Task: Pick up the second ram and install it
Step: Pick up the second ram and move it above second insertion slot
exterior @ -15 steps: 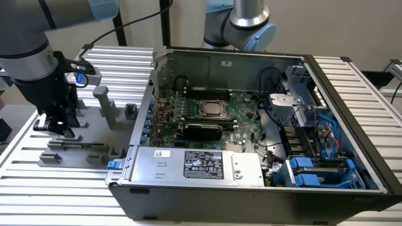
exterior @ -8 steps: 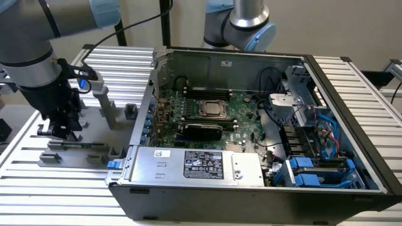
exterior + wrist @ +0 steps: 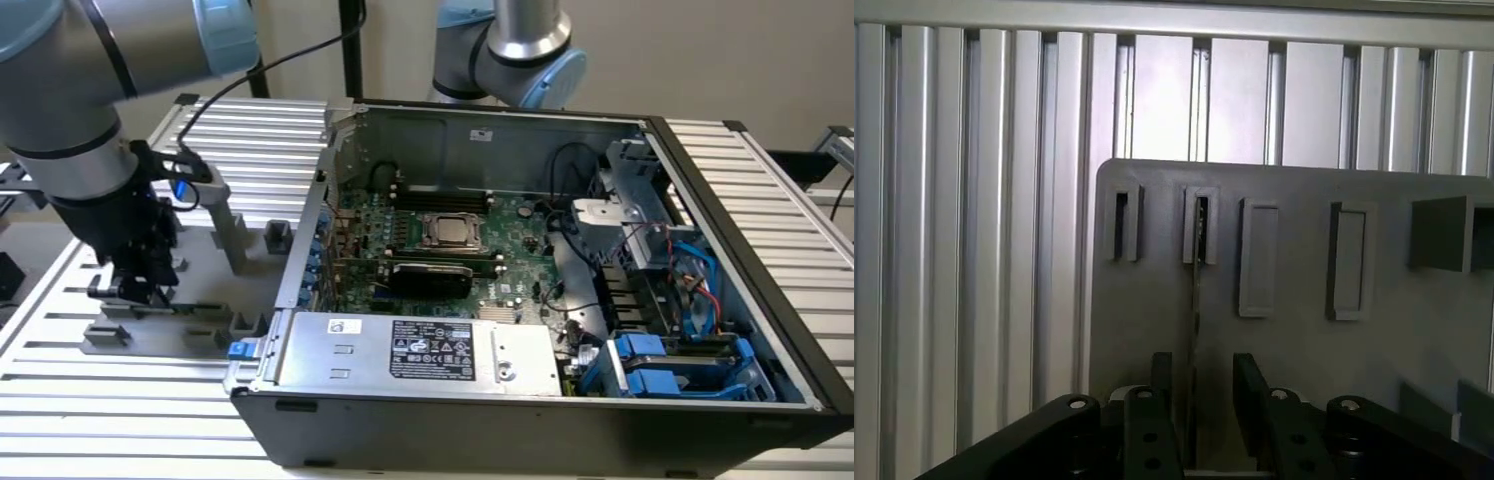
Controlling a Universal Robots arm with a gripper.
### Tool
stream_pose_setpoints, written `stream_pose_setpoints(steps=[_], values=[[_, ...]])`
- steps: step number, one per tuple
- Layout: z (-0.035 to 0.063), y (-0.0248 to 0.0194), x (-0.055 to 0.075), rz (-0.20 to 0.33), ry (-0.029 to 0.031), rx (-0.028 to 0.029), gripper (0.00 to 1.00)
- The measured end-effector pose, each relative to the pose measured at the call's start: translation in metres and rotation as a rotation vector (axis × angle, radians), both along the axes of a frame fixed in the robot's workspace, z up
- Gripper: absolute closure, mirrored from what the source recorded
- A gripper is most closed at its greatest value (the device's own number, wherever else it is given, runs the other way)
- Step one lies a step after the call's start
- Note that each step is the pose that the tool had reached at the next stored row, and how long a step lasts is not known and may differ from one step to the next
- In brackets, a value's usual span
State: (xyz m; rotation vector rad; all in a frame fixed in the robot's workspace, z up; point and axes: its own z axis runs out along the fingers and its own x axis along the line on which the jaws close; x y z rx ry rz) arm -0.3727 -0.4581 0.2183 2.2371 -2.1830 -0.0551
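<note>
Your hand gapes wide at the grey slotted holder; the thin green ram stick stands edge-on between its fingers.

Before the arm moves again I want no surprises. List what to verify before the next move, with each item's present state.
1. Black pincer open: ok.
2. Thin memory stick, seen edge-on, sits between the pincer's fingers: ok.
3. Fingers clear of the stick on both sides: ok.
4. Stick upright in its slot of the flat grey holder plate: ok.
5. Free memory slot on the green motherboard inside the open black computer case: cannot tell.
</note>
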Motion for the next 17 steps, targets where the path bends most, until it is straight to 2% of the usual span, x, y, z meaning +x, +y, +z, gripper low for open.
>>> stream_pose_setpoints(steps=[7, 11, 14, 17], values=[[-0.0127, -0.0001, 0.000, 0.000, 0.0001, 0.0006, 0.62], [-0.0193, -0.0003, 0.000, 0.000, 0.0001, 0.0052, 0.62], [-0.0207, -0.0007, 0.000, 0.000, 0.0001, 0.0110, 0.62], [-0.0216, -0.0012, 0.000, 0.000, -0.0001, 0.0128, 0.64]])
